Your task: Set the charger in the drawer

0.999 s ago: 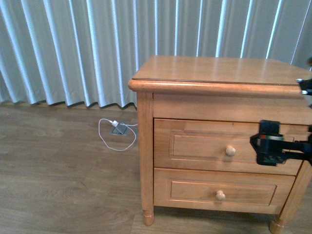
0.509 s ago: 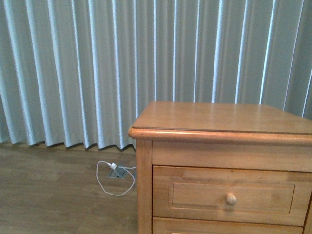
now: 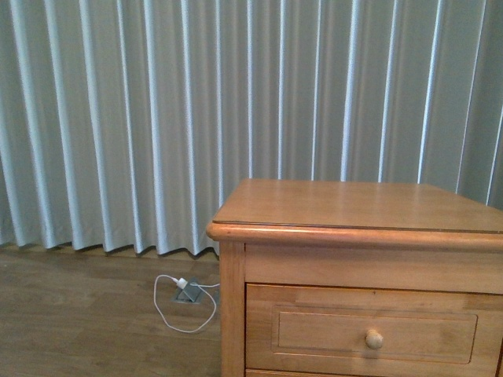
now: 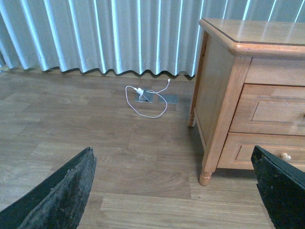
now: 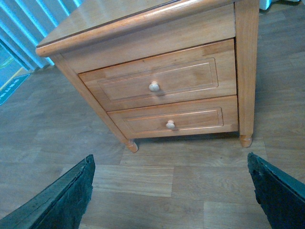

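Nearest the wrist cameras, the left hand and right hand hang spread and empty above the floor. Both drawers are closed; the upper drawer needs its knob pulled straight. A white charger shows in the floor socket. Farther off, a white looped cable lies below the curtain.

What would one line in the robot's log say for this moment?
top drawer: shut | lower drawer: shut | charger: in floor socket | left gripper: open, empty | right gripper: open, empty | nightstand top: bare

Front view faces the nightstand closely; both wrist views look down on it.
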Motion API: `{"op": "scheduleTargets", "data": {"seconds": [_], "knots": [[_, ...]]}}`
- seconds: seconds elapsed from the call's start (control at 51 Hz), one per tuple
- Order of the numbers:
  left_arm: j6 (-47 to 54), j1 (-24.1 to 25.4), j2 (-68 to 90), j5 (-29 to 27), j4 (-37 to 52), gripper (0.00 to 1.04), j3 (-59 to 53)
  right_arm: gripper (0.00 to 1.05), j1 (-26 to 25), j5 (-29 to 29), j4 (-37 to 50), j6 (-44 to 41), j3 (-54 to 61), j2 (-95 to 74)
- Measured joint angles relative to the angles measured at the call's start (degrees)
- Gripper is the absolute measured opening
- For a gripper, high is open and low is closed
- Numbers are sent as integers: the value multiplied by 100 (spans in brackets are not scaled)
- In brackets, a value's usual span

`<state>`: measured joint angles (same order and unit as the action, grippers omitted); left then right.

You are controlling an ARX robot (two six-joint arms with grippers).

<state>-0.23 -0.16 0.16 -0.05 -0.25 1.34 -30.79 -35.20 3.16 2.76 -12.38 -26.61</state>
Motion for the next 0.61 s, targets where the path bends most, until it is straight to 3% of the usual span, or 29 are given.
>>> {"op": "scheduleTargets", "data": {"seconds": [0.059,0.137,0.431,0.549,0.607], "knots": [[0,0,0,-2,0,99,0,74,352,776,785,-105,409,409],[0,0,-2,0,0,99,0,58,807,1355,866,-170,555,791],[0,0,-2,0,0,99,-2,4,1814,2277,184,-247,839,1681],[0,0,-4,0,0,99,0,1,2070,2590,-254,-269,925,2271],[0,0,-4,2,0,99,0,1,2474,3145,-319,-273,935,2363]]}}
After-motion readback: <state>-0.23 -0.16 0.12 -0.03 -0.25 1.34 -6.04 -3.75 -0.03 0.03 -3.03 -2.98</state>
